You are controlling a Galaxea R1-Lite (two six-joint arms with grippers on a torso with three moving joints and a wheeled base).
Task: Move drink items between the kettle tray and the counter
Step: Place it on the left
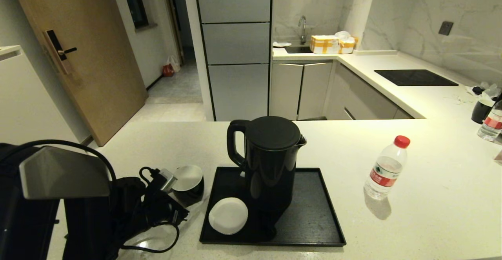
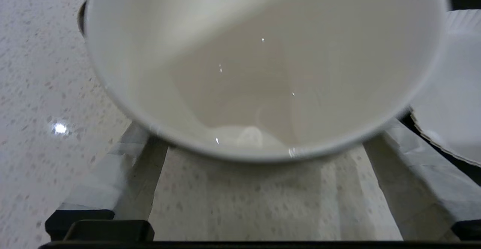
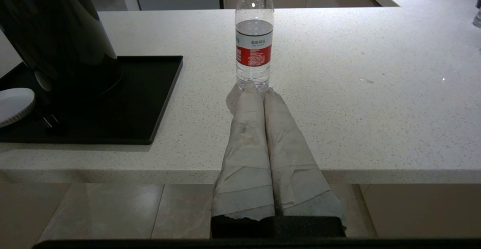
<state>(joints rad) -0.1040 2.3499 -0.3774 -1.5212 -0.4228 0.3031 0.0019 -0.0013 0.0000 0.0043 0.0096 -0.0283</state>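
The black kettle (image 1: pixel 270 162) stands on the black kettle tray (image 1: pixel 313 220), with a white saucer (image 1: pixel 228 215) at the tray's front left. The small black cup (image 1: pixel 188 179), white inside (image 2: pixel 263 65), stands upright on the counter (image 1: pixel 431 213) just left of the tray. My left gripper (image 1: pixel 178 191) is open, and its taped fingers (image 2: pixel 124 166) stand wide apart on either side of the cup. The red-capped water bottle (image 1: pixel 386 170) stands on the counter right of the tray. My right gripper (image 3: pixel 259 87) is shut and empty at the counter's front edge, pointing at the bottle (image 3: pixel 254 38).
A second bottle (image 1: pixel 491 124) and a black mug (image 1: pixel 481 111) stand at the counter's far right. The black cooktop (image 1: pixel 415 77) lies behind them. A sink and boxes are at the back. The left arm's cables (image 1: pixel 157 213) lie left of the tray.
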